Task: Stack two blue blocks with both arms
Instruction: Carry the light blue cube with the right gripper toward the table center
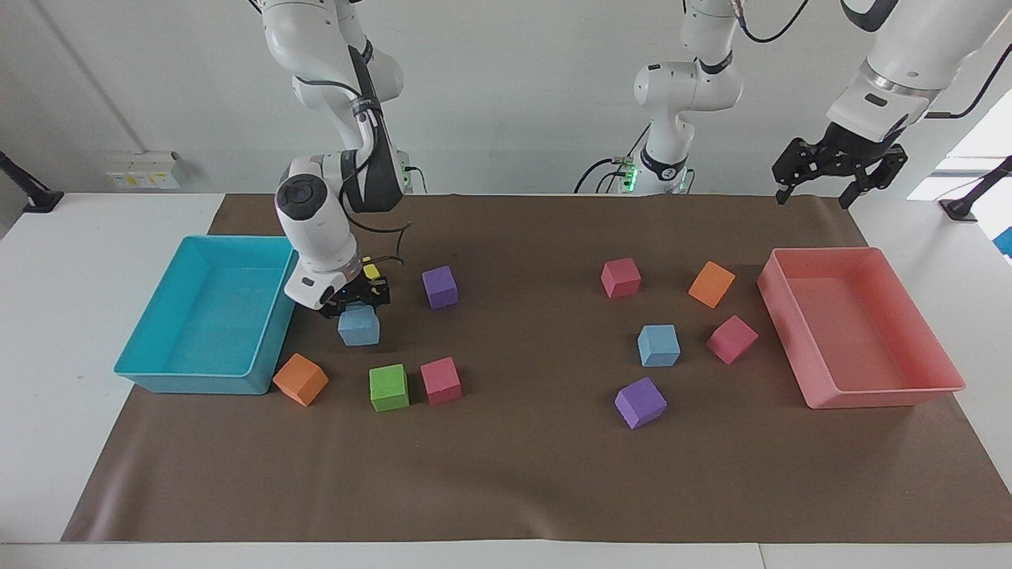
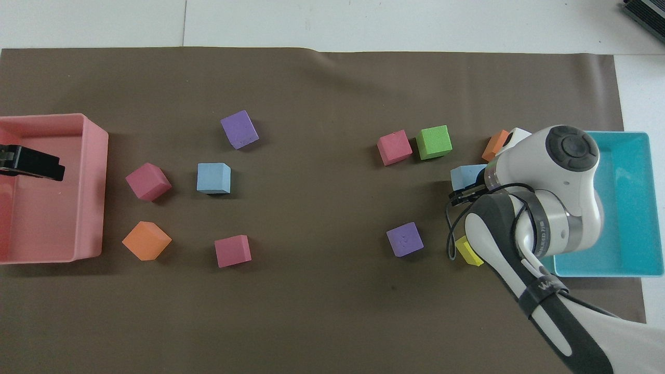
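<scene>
My right gripper (image 1: 353, 307) is shut on one light-blue block (image 1: 359, 327), beside the turquoise tray. In the overhead view this blue block (image 2: 466, 175) pokes out from under the right arm's wrist. The second blue block (image 1: 658, 345) sits flat on the brown mat toward the left arm's end, also seen from overhead (image 2: 213, 178). My left gripper (image 1: 818, 190) hangs open and empty in the air over the pink tray's end of the table and waits.
A turquoise tray (image 1: 158, 371) and a pink tray (image 1: 877, 395) stand at the mat's two ends. Orange (image 1: 300, 379), green (image 1: 389, 387), red (image 1: 440, 381), purple (image 1: 439, 286) and yellow (image 2: 469, 251) cubes surround the held block. Several cubes ring the second blue block.
</scene>
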Available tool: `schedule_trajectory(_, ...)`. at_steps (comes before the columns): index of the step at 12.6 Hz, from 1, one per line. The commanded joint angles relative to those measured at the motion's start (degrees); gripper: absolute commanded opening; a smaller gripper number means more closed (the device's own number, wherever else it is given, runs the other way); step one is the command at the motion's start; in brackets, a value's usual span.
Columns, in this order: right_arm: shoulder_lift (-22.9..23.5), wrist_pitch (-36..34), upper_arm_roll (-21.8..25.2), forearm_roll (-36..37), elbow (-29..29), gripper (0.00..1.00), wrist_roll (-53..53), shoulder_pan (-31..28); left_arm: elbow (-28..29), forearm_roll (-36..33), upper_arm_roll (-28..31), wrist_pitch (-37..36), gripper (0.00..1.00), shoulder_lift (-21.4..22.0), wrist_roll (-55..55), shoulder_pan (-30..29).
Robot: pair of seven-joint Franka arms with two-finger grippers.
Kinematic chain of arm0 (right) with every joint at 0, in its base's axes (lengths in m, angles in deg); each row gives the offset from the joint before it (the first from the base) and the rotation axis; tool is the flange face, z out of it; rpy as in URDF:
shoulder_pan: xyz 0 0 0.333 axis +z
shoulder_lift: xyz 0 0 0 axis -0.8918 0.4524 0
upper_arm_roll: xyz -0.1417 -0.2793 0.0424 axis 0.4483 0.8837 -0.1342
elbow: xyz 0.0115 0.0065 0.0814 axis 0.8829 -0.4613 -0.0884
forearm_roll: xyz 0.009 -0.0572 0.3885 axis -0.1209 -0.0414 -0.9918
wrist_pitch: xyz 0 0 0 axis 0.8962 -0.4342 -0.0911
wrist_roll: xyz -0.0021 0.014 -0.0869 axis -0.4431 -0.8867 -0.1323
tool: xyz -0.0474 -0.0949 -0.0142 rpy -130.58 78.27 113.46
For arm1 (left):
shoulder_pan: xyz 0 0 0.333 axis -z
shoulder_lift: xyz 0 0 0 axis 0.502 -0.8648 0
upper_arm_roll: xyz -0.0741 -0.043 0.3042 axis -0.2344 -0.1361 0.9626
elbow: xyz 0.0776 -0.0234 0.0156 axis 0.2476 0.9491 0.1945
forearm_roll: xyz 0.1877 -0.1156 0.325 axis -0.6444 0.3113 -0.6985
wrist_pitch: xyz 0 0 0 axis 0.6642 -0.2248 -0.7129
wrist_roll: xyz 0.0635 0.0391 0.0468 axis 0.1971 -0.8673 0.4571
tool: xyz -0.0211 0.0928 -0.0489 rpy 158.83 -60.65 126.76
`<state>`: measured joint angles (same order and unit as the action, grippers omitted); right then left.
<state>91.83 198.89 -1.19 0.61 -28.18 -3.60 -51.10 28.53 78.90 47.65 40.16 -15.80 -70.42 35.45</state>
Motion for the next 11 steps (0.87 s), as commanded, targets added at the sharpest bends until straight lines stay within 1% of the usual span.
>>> schedule_trajectory(1,3.0,-7.5,-0.2,-1.0,9.1,0.0,4.6,2.0,1.0,-0.2,-0.3,-0.6,1.0,1.2,-0.3,-0.6)
schedule_trajectory(3,3.6,-7.4,-0.2,-1.3,10.6,0.0,8.9,3.8,1.0,-0.2,-0.3,-0.5,1.0,1.1,-0.3,-0.6)
schedule_trajectory(4,4.0,-7.5,-0.2,-3.3,11.0,0.0,10.4,4.4,1.0,-0.2,-0.4,-0.6,1.0,1.2,-0.3,-0.6)
schedule_trajectory(5,5.1,-7.6,-0.2,-5.1,13.0,0.0,12.0,5.6,1.0,-0.2,-0.3,-0.5,1.0,1.1,-0.3,-0.6)
schedule_trajectory(8,11.0,-7.7,-0.2,-5.2,19.0,0.0,21.7,12.0,1.0,-0.2,-0.3,-0.6,1.0,1.1,-0.3,-0.6)
schedule_trajectory(11,14.4,-4.7,-0.2,-4.8,20.0,0.0,29.9,17.0,1.0,-0.2,-0.4,-0.6,1.0,1.1,-0.3,-0.6)
